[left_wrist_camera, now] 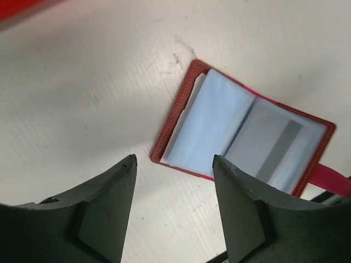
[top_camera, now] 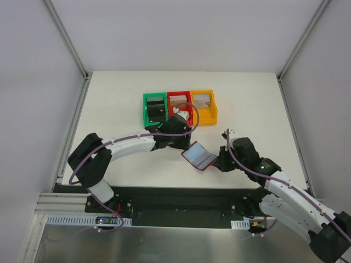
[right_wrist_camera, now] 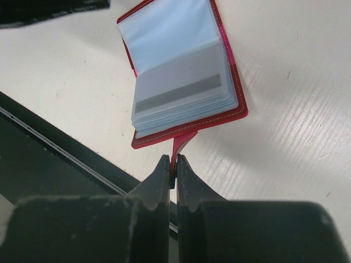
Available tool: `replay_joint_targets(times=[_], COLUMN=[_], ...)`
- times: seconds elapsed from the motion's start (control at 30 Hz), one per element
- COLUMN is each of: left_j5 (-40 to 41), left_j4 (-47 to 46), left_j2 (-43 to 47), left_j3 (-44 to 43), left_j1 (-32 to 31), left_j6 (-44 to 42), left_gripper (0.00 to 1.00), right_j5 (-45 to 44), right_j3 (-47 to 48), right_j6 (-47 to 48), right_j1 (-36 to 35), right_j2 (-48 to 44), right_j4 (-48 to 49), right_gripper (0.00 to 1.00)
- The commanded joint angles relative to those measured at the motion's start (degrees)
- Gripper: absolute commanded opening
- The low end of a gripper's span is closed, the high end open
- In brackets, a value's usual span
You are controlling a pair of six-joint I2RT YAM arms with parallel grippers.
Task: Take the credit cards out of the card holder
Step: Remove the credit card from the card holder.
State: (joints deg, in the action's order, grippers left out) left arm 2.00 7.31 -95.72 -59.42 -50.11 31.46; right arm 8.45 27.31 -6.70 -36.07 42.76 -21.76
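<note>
Cards not out yet: right gripper jaws pinch the card holder tab; left gripper jaws gape empty above, next must nip the top card edge.

A high camera looks down on the whole white bench. Both wrist cameras see the open dark-red card holder close up, from opposite sides.
</note>
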Motion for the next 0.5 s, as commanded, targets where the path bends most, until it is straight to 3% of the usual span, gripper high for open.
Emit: replay_joint_targets(times=[0.0, 0.23, 0.47], left_j5=[-3.39, -9.2, -8.24], left_j4=[-0.45, -2.04, -1.95], left_j2=[6.25, 1.34, -5.78], left_j3=[-2.54, -5.35, -9.13], left_j1=[-0.51, -0.69, -0.78], left_j6=[-3.86, -6.5, -7.38], left_gripper=[0.58, 0.57, 0.54], right_j5=[1.22, 1.92, 2.36], right_j3=[0.29, -0.41, -0.15], right_j6=[1.25, 1.34, 1.43], right_j1=[0.3, 0.3, 0.3], right_j2=[-0.93, 0.04, 0.57], right_j4=[-0.13, 1.1, 1.63], right_gripper=[0.0, 0.01, 0.0])
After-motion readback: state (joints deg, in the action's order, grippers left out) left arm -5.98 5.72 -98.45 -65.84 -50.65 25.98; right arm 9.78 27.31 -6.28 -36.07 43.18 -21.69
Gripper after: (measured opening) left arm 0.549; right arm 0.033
